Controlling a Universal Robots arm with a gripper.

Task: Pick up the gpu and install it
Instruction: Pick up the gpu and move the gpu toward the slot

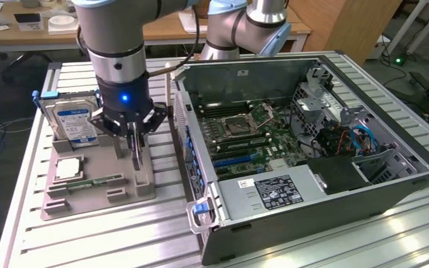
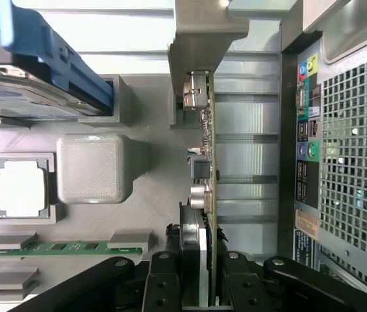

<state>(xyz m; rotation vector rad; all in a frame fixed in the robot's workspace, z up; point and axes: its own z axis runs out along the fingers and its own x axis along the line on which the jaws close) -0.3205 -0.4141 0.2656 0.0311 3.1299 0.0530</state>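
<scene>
Gpu stands on edge at the grey holder, left-centre in the exterior view, with the gripper jaws closed on the card's upper edge. It is grasped, but I cannot tell whether it is clear of its slot. Installation is not yet done: the open computer case, at frame right, shows slots that look empty.

Holder on table, beside computer case: hard drive behind, memory stick in front, gpu upright on case side.
</scene>
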